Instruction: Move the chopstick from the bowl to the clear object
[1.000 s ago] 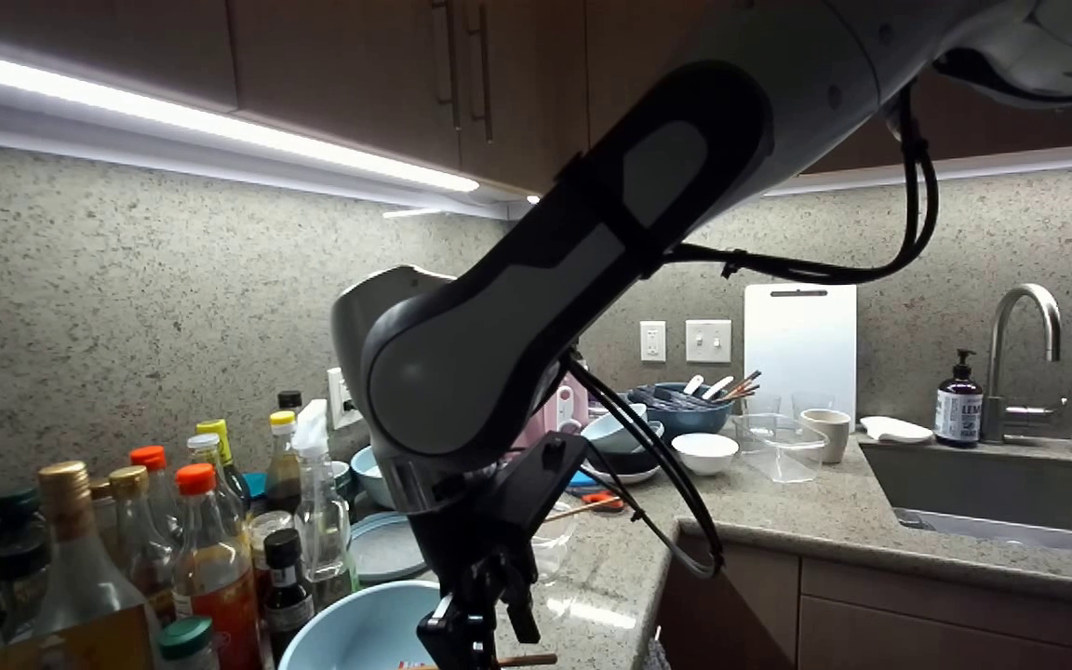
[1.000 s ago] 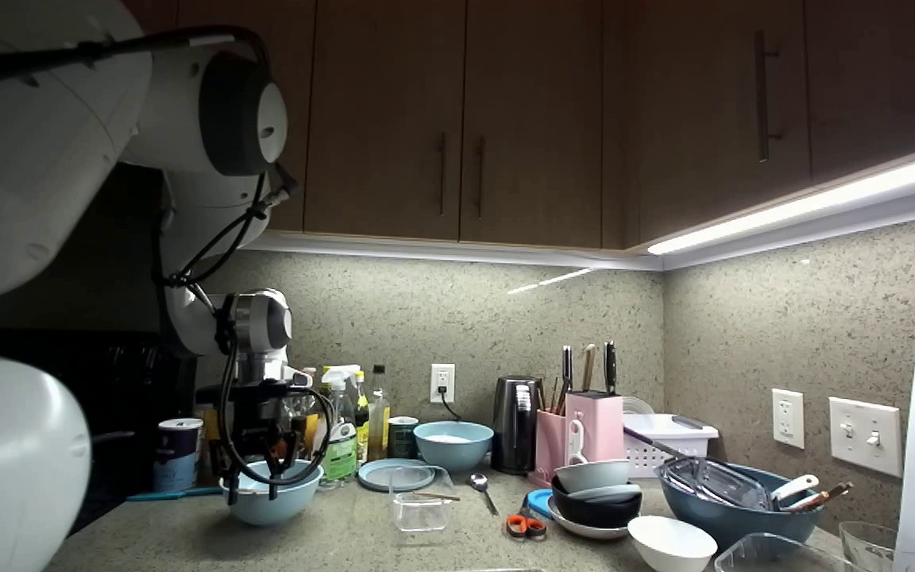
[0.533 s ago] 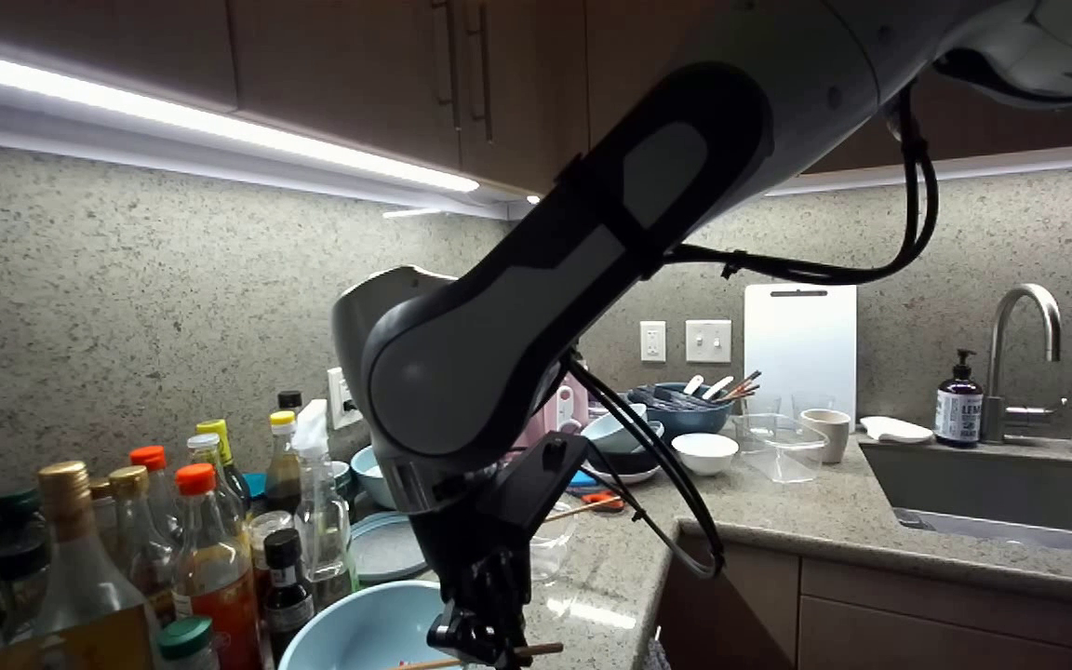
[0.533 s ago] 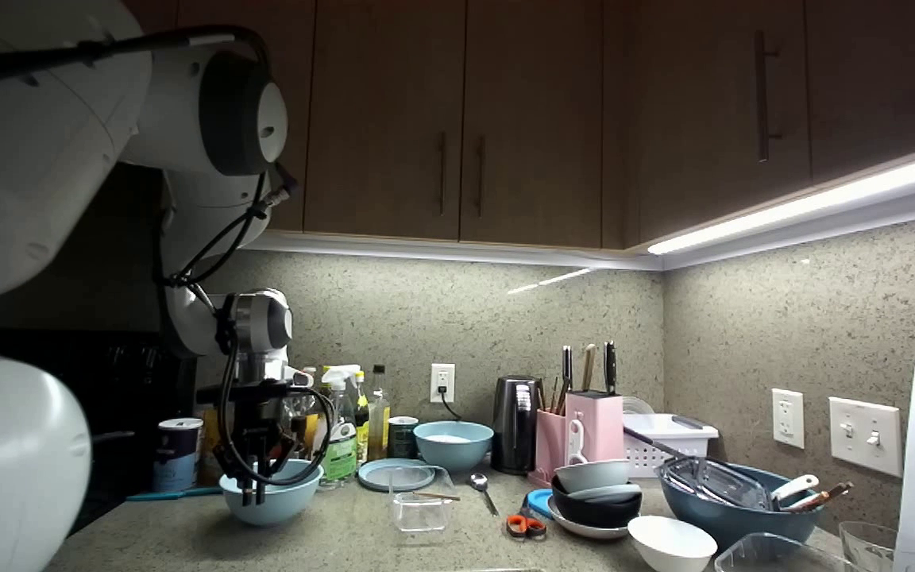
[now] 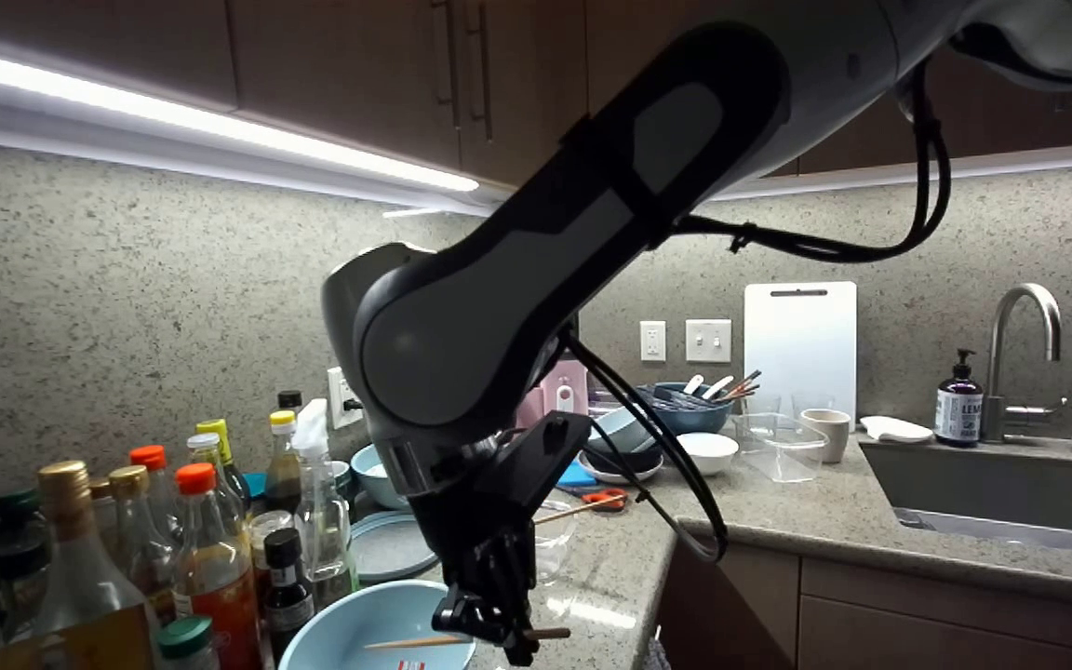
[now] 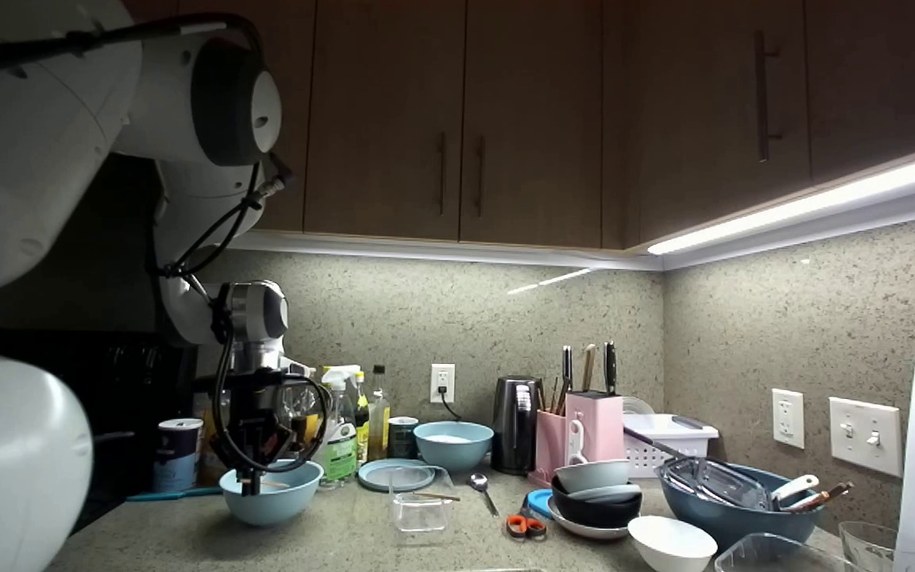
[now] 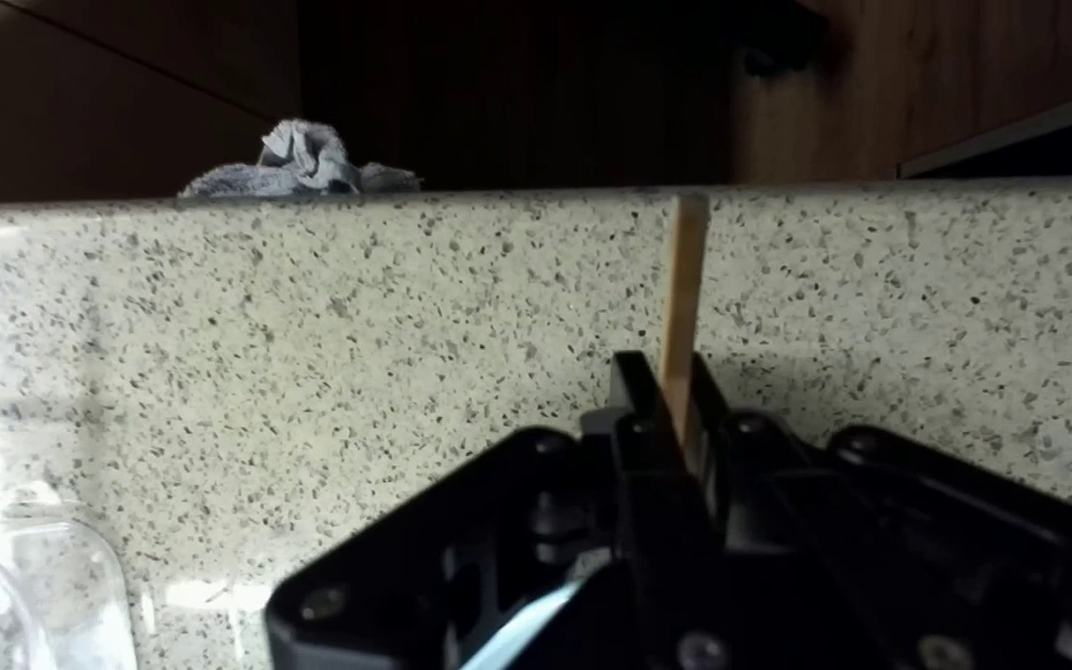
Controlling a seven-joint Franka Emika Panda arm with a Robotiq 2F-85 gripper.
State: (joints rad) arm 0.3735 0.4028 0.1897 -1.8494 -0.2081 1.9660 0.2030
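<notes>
A thin brown chopstick (image 7: pixel 684 279) is pinched by my gripper (image 7: pixel 669 374), its thick end jutting out over the counter's front strip. Its tapered end (image 5: pixel 410 642) reaches over the inside of the pale blue bowl (image 5: pixel 341 622); whether it touches the bowl I cannot tell. In an exterior view my gripper (image 6: pixel 251 482) hangs at the near side of that bowl (image 6: pixel 271 508). The clear object (image 6: pixel 422 518), a transparent container, stands on the counter away from the bowl, with another stick (image 6: pixel 435 496) resting across it. The wrist view shows part of the clear object (image 7: pixel 80 591) at lower left.
Several bottles (image 5: pixel 229 568) crowd beside the bowl. A pale blue plate (image 6: pixel 395 474), a spoon (image 6: pixel 484 494) and orange-handled scissors (image 6: pixel 525 526) lie around the clear object. Stacked bowls (image 6: pixel 596 504) are farther along. The counter's front edge (image 7: pixel 536 194) runs close to the gripper.
The jaws have closed on the chopstick. The arm has then risen slightly, and the chopstick has come up with it, its tapered end now showing above the bowl's inside.
</notes>
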